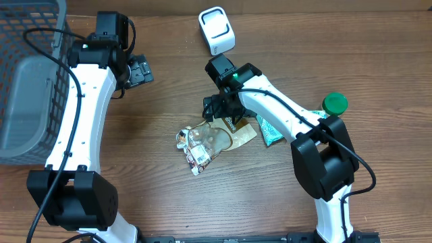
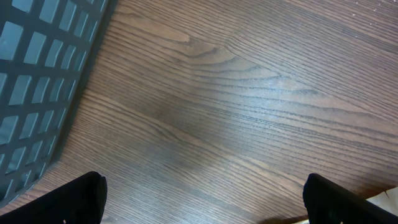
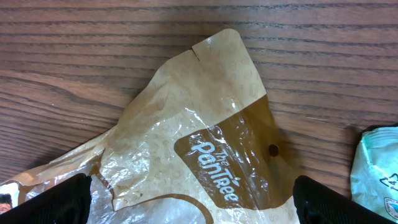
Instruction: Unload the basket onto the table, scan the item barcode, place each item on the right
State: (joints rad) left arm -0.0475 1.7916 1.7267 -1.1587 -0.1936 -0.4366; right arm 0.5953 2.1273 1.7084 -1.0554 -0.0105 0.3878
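Observation:
The item is a crumpled brown and clear plastic bag (image 1: 217, 138) printed "The PanTree" (image 3: 205, 143), lying flat mid-table. I cannot make out a barcode on it. The white scanner (image 1: 217, 30) stands at the back of the table. My right gripper (image 1: 220, 109) hovers just over the bag's far end, open, its fingertips (image 3: 59, 199) wide on either side of the bag (image 3: 193, 205) and apart from it. My left gripper (image 1: 140, 70) hangs open over bare wood (image 2: 205, 202) near the basket, holding nothing.
A grey mesh basket (image 1: 27, 81) fills the left edge and shows in the left wrist view (image 2: 37, 81). A teal packet (image 1: 268, 130) lies right of the bag (image 3: 376, 168). A green-capped container (image 1: 335, 103) stands at the right.

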